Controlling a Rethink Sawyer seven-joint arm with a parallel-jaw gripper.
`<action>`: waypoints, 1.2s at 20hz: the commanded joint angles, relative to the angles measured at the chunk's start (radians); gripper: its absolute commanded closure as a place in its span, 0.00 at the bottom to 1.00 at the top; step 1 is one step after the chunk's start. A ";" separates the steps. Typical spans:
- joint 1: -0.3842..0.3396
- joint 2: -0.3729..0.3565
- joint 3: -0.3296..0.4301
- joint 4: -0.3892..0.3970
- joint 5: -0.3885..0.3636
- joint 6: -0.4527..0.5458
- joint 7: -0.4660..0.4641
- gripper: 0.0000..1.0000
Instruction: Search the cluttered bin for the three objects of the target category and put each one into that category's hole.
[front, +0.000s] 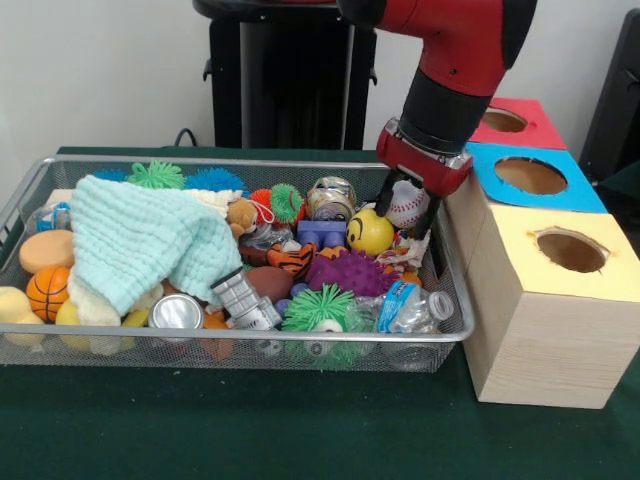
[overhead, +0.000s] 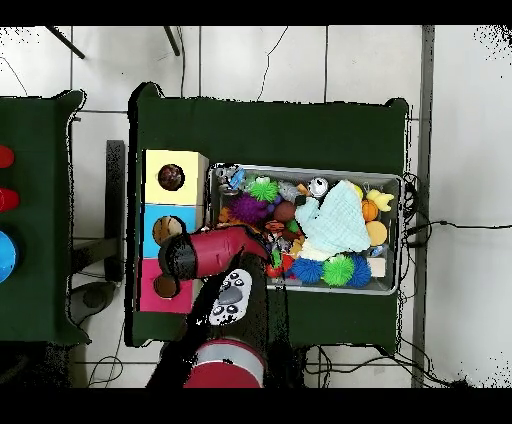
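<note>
Wire-mesh bin (front: 30, 190), crammed with toys, sits left on the green bench (front: 250, 430); the gripper (front: 412, 208) straddles a baseball (front: 408, 205) at its right end, beside three boxes (front: 545, 300). Sorting appears underway, deliveries unconfirmed.

I can't read any text, brand or number anywhere in either view. The water bottle (front: 408, 306) at the lower right of the bin (front: 240, 352) carries a blue label, but its print is too small for me to make out.
</note>
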 joint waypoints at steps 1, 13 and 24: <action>0.053 0.078 -0.004 -0.047 0.175 -0.133 0.326 0.00; 0.025 0.053 0.018 -0.010 0.221 -0.171 0.248 0.00; -0.025 0.011 0.051 0.020 0.254 -0.162 0.191 0.00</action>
